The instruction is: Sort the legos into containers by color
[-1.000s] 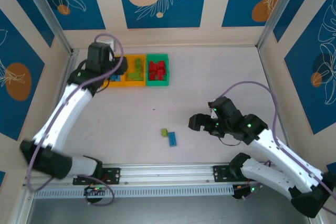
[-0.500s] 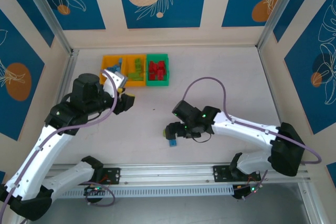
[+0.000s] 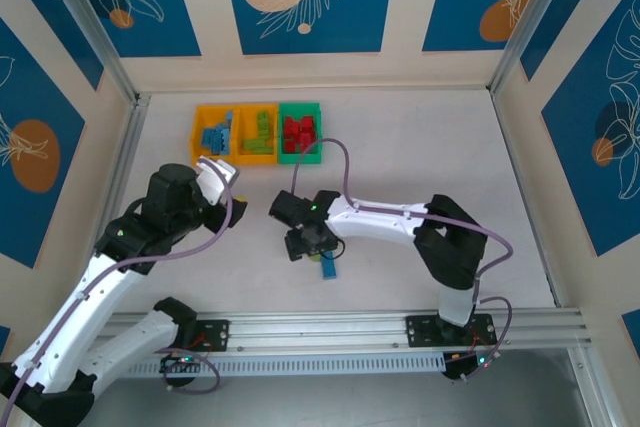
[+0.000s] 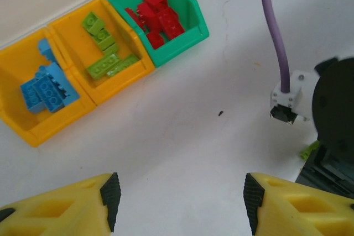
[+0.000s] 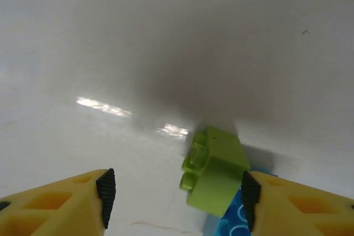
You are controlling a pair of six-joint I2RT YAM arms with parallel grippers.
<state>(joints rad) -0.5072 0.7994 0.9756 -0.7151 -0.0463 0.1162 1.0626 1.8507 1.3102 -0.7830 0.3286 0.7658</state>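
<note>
Three joined containers stand at the back left: an orange bin (image 3: 196,133) with blue legos (image 4: 47,88), an orange bin (image 4: 124,84) with lime green legos (image 4: 105,48), and a green bin (image 4: 182,45) with red legos (image 4: 157,14). My right gripper (image 5: 174,197) is open, low over the table, straddling a lime green lego (image 5: 217,171). That brick touches the right fingertip; the left pad is well apart from it. It rests beside a blue lego (image 3: 327,267). My left gripper (image 4: 181,202) hangs open over bare table near the bins, holding nothing.
The right arm (image 3: 390,219) stretches across the table's middle from its base at the near right. Its purple cable (image 4: 275,31) and wrist (image 4: 332,114) stand to the right of my left gripper. The left wall rail (image 3: 125,162) runs beside the bins.
The right arm swung left across the table to the two loose bricks and its jaws narrowed. The left arm drew back from the bins toward the near side, its jaws widening.
</note>
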